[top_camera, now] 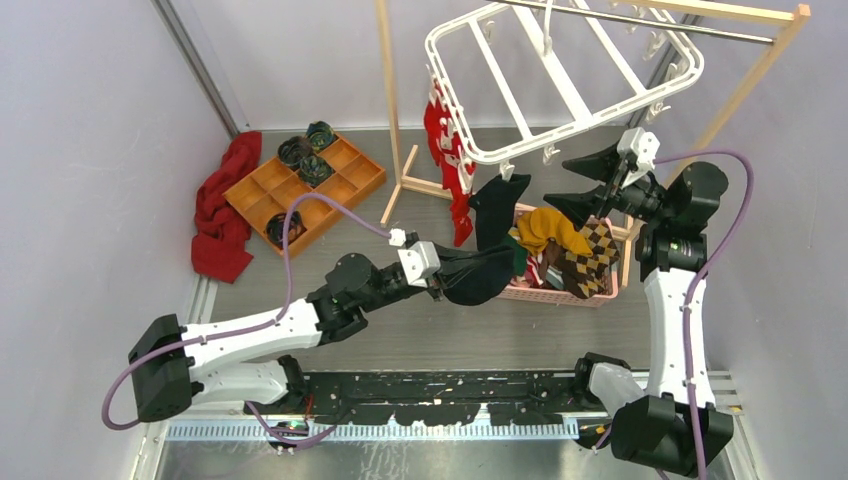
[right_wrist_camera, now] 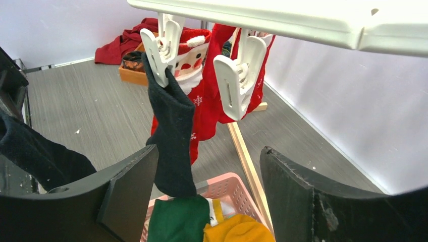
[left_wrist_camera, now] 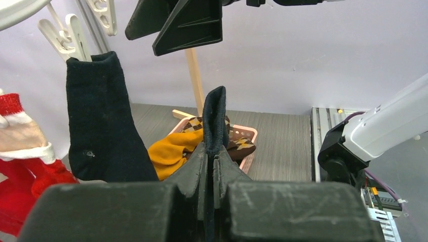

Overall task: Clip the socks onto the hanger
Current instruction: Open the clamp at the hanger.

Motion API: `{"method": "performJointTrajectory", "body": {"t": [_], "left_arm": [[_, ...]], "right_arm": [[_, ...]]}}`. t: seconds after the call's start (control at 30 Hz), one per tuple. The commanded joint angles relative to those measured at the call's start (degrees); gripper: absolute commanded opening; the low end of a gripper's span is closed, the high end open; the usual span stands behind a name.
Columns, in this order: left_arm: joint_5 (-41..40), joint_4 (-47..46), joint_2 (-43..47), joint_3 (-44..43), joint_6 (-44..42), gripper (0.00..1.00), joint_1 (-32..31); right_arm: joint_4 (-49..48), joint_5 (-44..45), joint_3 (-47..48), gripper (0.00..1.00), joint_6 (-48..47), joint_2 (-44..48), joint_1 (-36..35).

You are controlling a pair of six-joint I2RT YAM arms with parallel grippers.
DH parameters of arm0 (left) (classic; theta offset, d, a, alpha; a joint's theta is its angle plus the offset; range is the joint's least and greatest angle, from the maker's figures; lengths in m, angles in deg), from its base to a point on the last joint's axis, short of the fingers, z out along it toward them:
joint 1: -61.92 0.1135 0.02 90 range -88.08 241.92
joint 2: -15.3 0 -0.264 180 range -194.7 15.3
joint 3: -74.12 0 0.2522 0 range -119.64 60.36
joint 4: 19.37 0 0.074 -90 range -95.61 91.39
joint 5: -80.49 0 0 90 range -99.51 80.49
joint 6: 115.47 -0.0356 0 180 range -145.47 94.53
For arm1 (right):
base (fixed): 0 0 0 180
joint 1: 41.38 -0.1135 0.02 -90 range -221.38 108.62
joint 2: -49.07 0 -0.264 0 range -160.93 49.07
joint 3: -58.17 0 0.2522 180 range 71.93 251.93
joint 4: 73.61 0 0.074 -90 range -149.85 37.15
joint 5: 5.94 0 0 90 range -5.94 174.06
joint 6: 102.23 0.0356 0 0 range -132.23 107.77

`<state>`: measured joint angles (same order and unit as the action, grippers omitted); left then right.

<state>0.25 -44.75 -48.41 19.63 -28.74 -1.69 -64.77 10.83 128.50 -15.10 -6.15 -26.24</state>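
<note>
The white hanger (top_camera: 560,80) hangs from the wooden rack. One black sock (top_camera: 497,205) dangles from a clip (right_wrist_camera: 160,50) at its front edge, with an empty clip (right_wrist_camera: 237,75) beside it. My right gripper (top_camera: 575,185) stands open just right of that sock, nothing between its fingers; in the right wrist view the right gripper (right_wrist_camera: 202,186) has the clipped black sock (right_wrist_camera: 174,131) hanging by its left finger. My left gripper (left_wrist_camera: 212,151) is shut on a second black sock (left_wrist_camera: 214,121), held upright below the hanger. A mustard sock (top_camera: 548,228) and an argyle sock (top_camera: 590,255) lie in the pink basket (top_camera: 560,293).
Red Santa stockings (top_camera: 450,160) hang on the hanger's left side. The wooden rack (top_camera: 395,120) straddles the basket. A wooden tray (top_camera: 350,185) with dark rolled bundles and a red cloth (top_camera: 225,205) sit at the back left. A green sock (right_wrist_camera: 179,219) lies in the basket.
</note>
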Motion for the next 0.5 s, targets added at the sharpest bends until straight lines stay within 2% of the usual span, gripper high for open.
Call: {"method": "performJointTrajectory", "body": {"t": [0.0, 0.13, 0.3, 0.4, 0.47], "left_arm": [[2.6, -3.8, -1.6, -3.6, 1.1, 0.0, 1.1], [4.1, -4.6, -3.8, -4.8, 2.2, 0.0, 2.6], [6.5, -5.9, -6.0, -6.4, 4.6, 0.0, 5.3], [7.4, -6.0, -7.0, -7.4, 5.2, 0.0, 6.1], [7.9, -5.9, -7.6, -8.1, 5.5, 0.0, 6.5]], "right_arm": [[-8.9, -2.8, 2.7, 0.8, -0.1, -0.5, 0.2], [-16.0, -1.1, 1.8, 0.81, 2.3, -1.1, 0.3], [-40.3, 0.3, 0.0, 0.82, 21.5, -4.7, 0.2], [-48.0, 1.3, 0.0, 0.82, 27.5, -7.3, -0.4], [-48.5, 1.6, 0.2, 0.82, 27.5, -8.0, -1.5]]}}
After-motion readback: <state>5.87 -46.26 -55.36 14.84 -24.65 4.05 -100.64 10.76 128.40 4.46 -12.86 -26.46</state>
